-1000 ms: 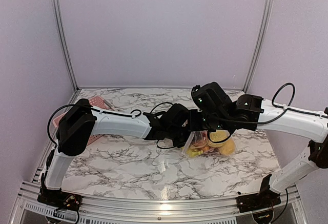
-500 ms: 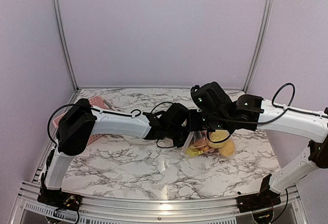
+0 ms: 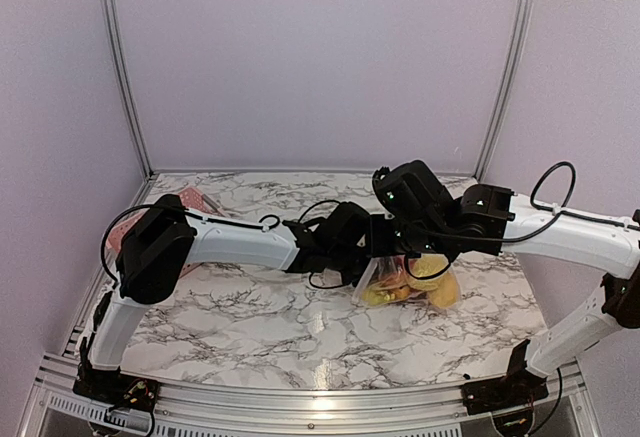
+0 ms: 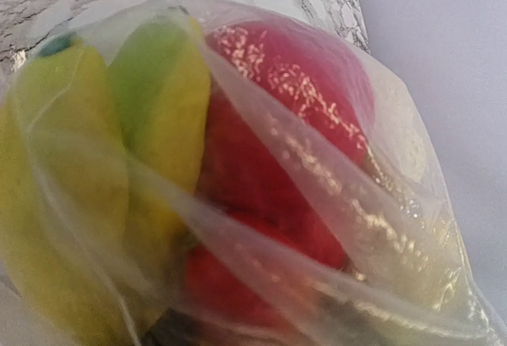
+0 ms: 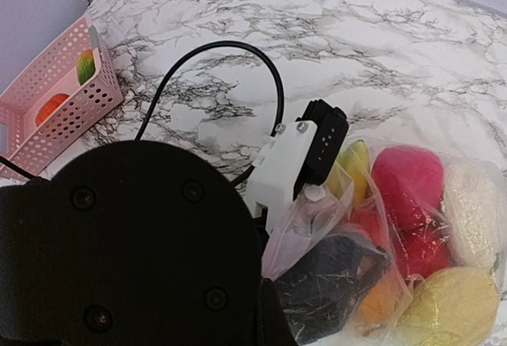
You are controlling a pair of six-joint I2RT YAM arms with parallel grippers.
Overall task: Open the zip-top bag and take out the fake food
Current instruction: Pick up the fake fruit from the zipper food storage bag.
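Observation:
The zip-top bag (image 3: 412,282) lies right of the table's middle, with the fake food inside. In the left wrist view the bag (image 4: 333,227) fills the frame over yellow bananas (image 4: 71,188) and a red dragon fruit (image 4: 285,100). The right wrist view shows the bag (image 5: 475,203) holding the dragon fruit (image 5: 408,176), a lemon (image 5: 455,302) and an orange piece (image 5: 380,302). My left gripper (image 3: 370,254) is inside the bag, half open and closing; its finger (image 5: 321,144) shows there. My right gripper (image 3: 397,257) holds the bag's edge.
A pink slatted basket (image 3: 195,200) stands at the far left, partly behind my left arm. In the right wrist view the basket (image 5: 67,112) holds an orange piece and a green-yellow piece. The left arm's black wrist body (image 5: 135,243) fills the lower left.
My left arm has shifted slightly to the right. The bag and both grippers stay almost where they were.

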